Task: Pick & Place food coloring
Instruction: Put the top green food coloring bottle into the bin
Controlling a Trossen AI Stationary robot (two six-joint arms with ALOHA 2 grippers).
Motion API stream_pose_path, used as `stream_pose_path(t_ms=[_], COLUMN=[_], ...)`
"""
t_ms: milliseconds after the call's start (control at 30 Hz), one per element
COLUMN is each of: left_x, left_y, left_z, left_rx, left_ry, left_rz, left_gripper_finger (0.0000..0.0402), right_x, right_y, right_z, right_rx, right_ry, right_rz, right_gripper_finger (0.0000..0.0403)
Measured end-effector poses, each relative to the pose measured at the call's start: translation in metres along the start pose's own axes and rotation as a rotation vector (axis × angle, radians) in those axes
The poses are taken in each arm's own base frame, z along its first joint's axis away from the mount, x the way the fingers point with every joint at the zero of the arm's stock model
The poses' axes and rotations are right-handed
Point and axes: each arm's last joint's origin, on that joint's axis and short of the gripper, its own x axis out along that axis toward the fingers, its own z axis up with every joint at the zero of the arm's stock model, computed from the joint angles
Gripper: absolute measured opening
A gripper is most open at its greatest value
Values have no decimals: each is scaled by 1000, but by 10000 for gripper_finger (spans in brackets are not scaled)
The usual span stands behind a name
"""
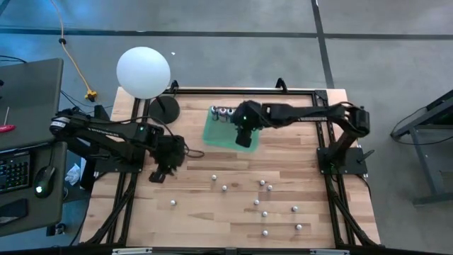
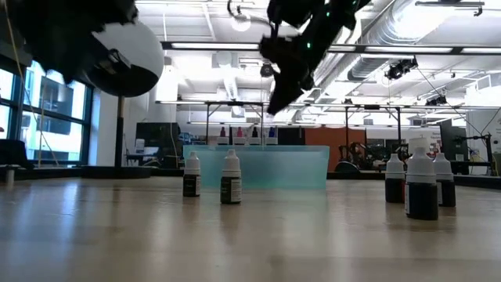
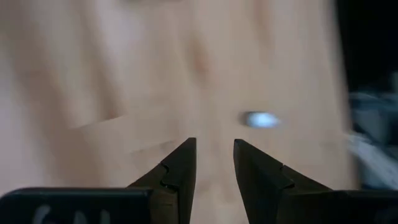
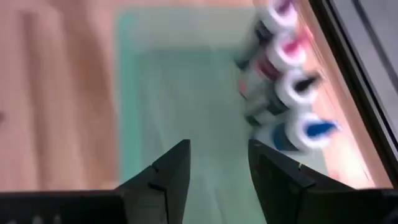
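A green tray [image 1: 219, 134] lies on the far middle of the wooden table. Four bottles with coloured tops [image 1: 224, 113] stand upright along its far edge; the right wrist view shows them [image 4: 287, 68] purple, pink, dark and blue. Several small white-capped bottles [image 1: 263, 185] stand scattered on the near half of the table, and they also show in the low view [image 2: 230, 178]. My right gripper [image 1: 244, 136] hangs open above the tray [image 4: 180, 93], holding nothing. My left gripper [image 1: 160, 173] is open a little over bare wood at the table's left, with one small bottle [image 3: 260, 119] ahead of it.
A large white globe [image 1: 144, 72] on a black round base [image 1: 163, 109] stands at the table's far left corner. A black frame [image 1: 248, 90] runs round the table's edges. Bare wood [image 1: 191, 219] lies between the left gripper and the scattered bottles.
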Motion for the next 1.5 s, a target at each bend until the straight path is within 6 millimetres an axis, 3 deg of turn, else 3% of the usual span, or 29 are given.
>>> stream_pose_path(t_ms=[133,333,600,767,933,1300,1500], left_x=[6,33,76,98,110,113,111], left_y=[-22,-57,-75,-87,-92,-88,-86], left_z=[2,0,-12,-13,-13,-16,-25], left_rx=[92,173,33,73,104,151,40], left_ry=[-5,-1,34,44,62,92,196], left_rz=[-96,11,103,80,93,142,119], left_gripper_finger=[106,106,106,106,106,106,106], right_x=[0,-4,-9,-12,-15,-19,-19], right_y=[24,47,67,78,89,101,101], right_z=[0,-2,-4,-7,-9,-11,-11], right_rx=[-50,-34,-20,-18,-16,-1,-1], right_ry=[-19,-30,-40,-38,-52,-61,-60], right_rz=[19,-7,2,14,-18,5,5], right_gripper_finger=[142,140,140,140,140,140,140])
